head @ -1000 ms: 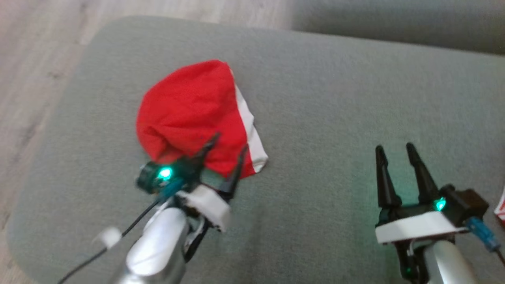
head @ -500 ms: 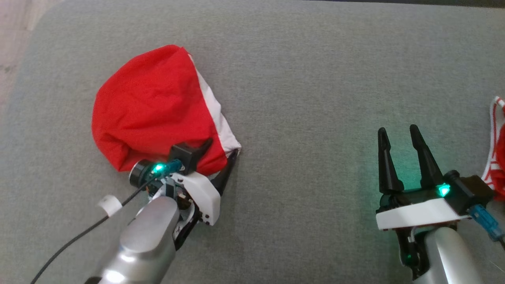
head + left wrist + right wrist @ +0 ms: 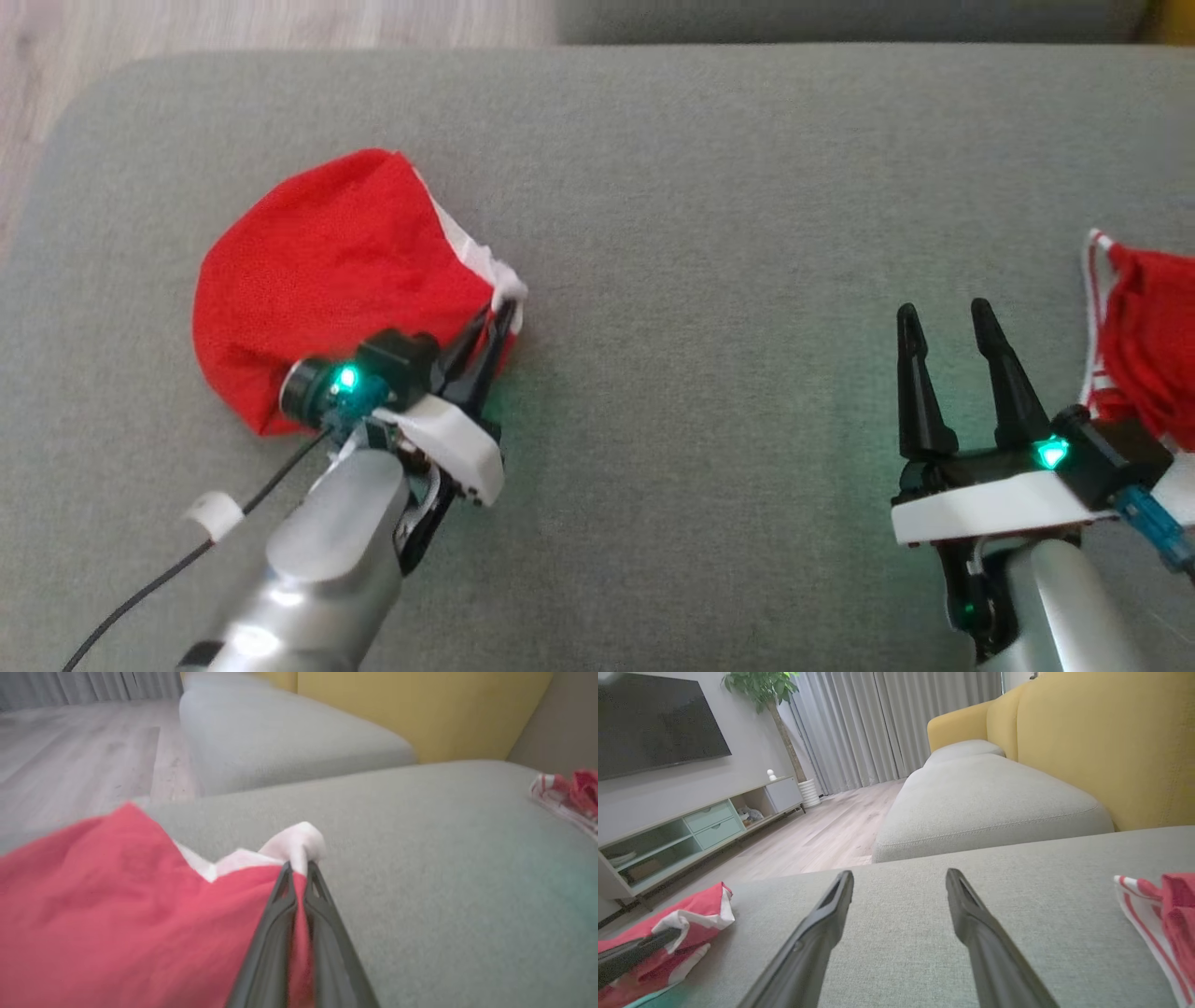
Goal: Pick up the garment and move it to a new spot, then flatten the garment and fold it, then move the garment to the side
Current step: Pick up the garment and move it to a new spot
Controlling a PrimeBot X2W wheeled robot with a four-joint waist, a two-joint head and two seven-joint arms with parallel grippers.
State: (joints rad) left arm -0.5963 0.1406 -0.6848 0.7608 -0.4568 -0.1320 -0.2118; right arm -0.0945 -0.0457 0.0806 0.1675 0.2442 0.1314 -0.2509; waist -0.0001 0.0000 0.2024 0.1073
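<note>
The crumpled red cloth garment with a white band (image 3: 317,271) lies at the left of the grey fabric cushion (image 3: 709,187). Head view: your left gripper (image 3: 499,322) is clamped on its white corner; your right gripper (image 3: 943,313) has its fingers apart, empty. Left wrist view, a little blurred: it seems only a thin fold is pinched, so a quick lift may lose it. Right wrist view: a striped red-and-white cloth (image 3: 1139,905) lies nearby; a wide carry could drag it.
</note>
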